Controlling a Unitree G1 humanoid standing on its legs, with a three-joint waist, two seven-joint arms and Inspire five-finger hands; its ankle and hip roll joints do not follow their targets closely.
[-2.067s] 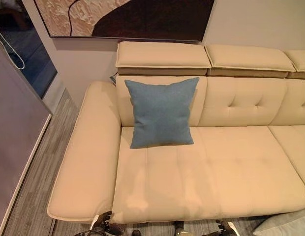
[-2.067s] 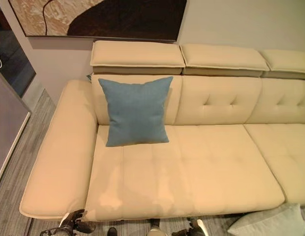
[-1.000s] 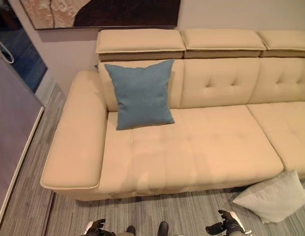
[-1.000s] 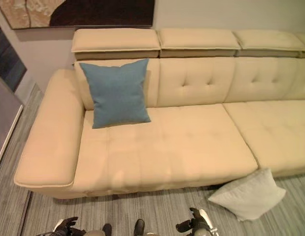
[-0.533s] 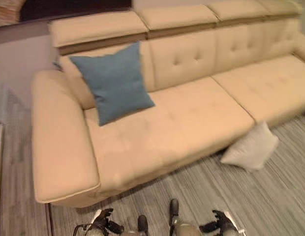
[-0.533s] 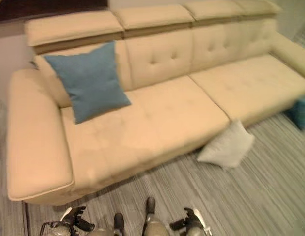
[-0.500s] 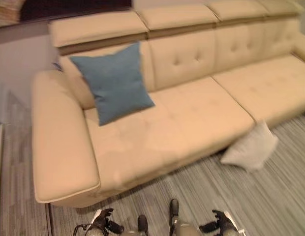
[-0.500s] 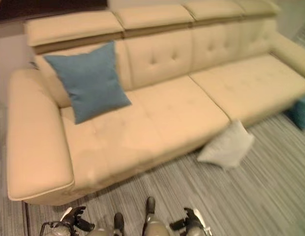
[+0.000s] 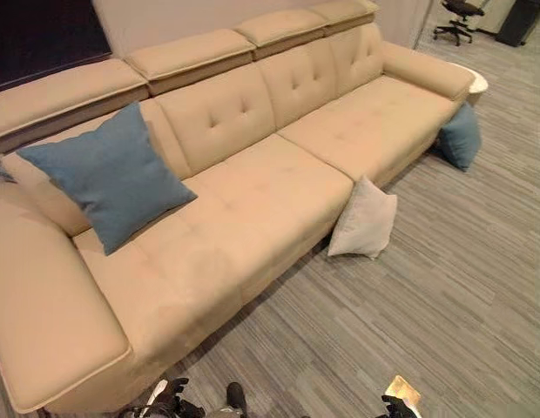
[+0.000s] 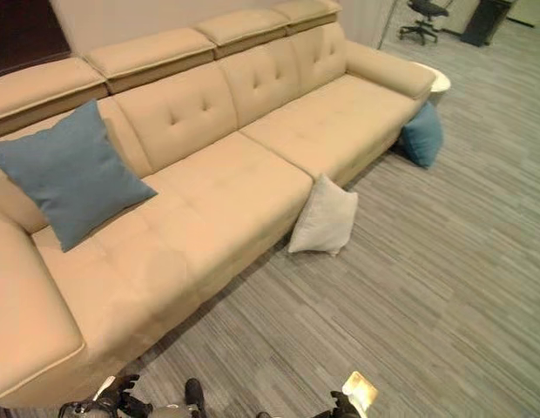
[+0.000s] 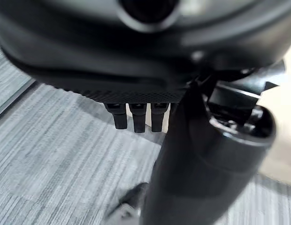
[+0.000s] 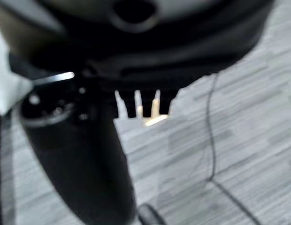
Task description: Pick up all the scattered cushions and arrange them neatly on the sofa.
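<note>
Now, the scene by parts:
Sofa [image 9: 253, 200]: long, tan, with tufted back panels and raised headrests; it runs from the near left to the far right over a grey striped floor [image 9: 444, 287].
Blue cushion on the seat [image 9: 109, 174]: stands tilted against the backrest at the sofa's left end, beside the wide armrest.
Pale grey cushion [image 9: 364, 219]: on the floor, leaning upright against the sofa's front edge, about midway along it.
Second blue cushion [image 9: 462, 135]: on the floor at the far right end, propped against the sofa below its right armrest.
Office chair [image 9: 455, 10]: far back at the right, well apart from the sofa.
Left hand [image 9: 170, 402]: low at the bottom edge, near the sofa's left corner; in its wrist view the fingers [image 11: 136, 117] hang straight and hold nothing.
Right hand [image 10: 347, 402]: low at the bottom edge over bare floor; its fingers [image 12: 136, 105] hang straight down, relaxed, holding nothing.
</note>
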